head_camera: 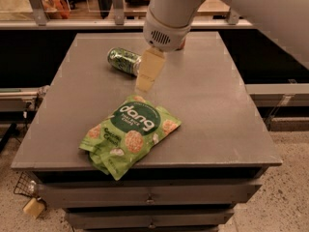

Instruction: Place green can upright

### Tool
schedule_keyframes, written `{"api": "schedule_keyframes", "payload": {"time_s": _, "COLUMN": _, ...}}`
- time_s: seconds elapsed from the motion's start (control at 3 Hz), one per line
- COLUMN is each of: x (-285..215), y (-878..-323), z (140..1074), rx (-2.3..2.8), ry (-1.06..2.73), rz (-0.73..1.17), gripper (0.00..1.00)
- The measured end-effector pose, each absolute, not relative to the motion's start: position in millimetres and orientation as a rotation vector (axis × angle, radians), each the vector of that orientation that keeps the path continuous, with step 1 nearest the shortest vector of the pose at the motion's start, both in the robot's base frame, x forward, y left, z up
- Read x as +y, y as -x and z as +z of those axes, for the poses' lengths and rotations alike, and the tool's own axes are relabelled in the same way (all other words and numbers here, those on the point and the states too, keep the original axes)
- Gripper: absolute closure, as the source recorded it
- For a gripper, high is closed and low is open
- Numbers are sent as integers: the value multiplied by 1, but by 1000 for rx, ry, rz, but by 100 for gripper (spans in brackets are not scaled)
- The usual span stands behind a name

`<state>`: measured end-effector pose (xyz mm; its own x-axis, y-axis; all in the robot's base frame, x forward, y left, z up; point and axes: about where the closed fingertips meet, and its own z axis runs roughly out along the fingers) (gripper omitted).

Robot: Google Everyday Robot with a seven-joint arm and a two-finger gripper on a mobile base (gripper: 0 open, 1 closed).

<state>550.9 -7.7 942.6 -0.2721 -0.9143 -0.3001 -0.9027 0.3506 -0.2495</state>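
The green can (124, 61) near the far edge of the matt grey table (217, 105) is shiny metal, the snack bag (130, 132) near its front edge is glossy crinkled plastic, and the gripper (145, 82) above its far half looks like smooth, matt cream plastic.

Gripper (145, 82) just right of the can (123, 61) (bag (130, 135) in front)

A green "dang" snack bag (129, 133) lies flat near the front left of a grey table (217, 110), with the gripper (145, 81) hanging over the tabletop just behind it. A sliver of red (181, 45), possibly a can, shows at the far side. Drawers (149, 197) sit below; a pale block (34, 208) rests on the speckled floor (289, 197).
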Motion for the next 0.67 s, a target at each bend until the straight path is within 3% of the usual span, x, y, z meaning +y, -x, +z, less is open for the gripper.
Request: {"api": "schedule_keyframes", "payload": {"time_s": 0.67, "x": 38, "y": -649, "z": 917, "rx": 2345, "ry": 1407, "rz": -2, "gripper": 0}}
